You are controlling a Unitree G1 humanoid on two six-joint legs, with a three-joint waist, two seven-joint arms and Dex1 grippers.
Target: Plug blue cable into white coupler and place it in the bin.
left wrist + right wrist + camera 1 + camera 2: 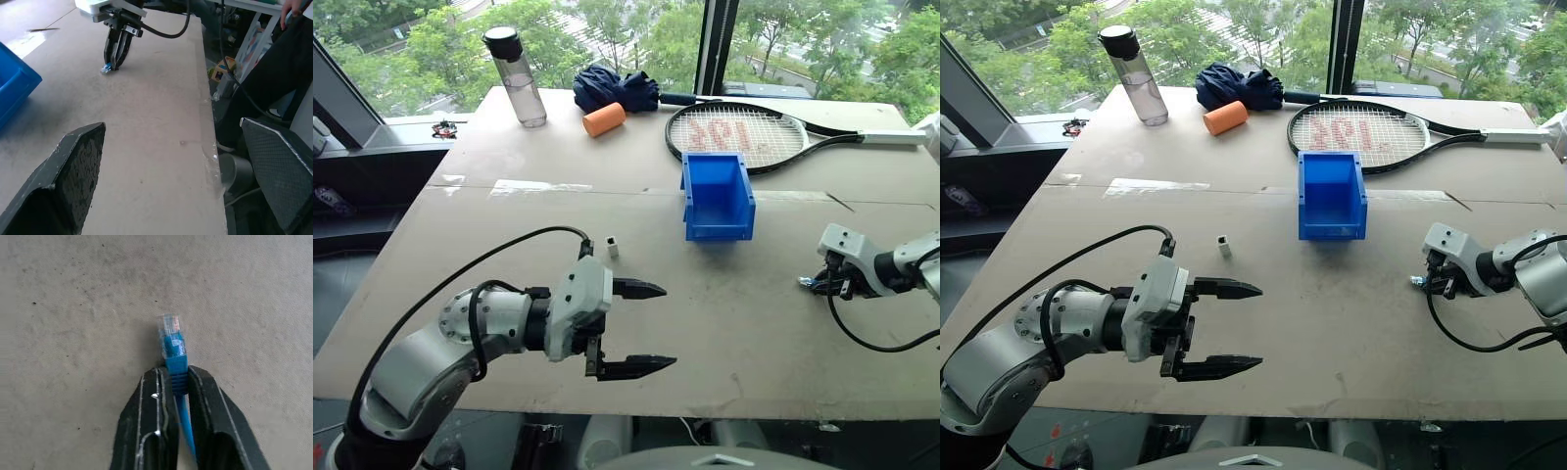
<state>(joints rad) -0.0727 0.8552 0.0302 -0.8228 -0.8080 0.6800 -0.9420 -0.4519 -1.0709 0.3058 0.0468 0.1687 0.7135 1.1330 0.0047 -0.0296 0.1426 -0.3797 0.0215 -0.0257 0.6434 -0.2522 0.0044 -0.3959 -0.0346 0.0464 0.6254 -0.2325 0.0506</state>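
Blue cable [174,352] one, one bin [717,199], one white coupler [612,247]

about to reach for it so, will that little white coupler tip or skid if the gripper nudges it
The white coupler stands upright on its small end, so a nudge would probably topple it. It looks tiny and light on the smooth table, so it may skid too.

bright even daylight from the windows, soft faint shadows, near end effector fingers [58,186] blurred
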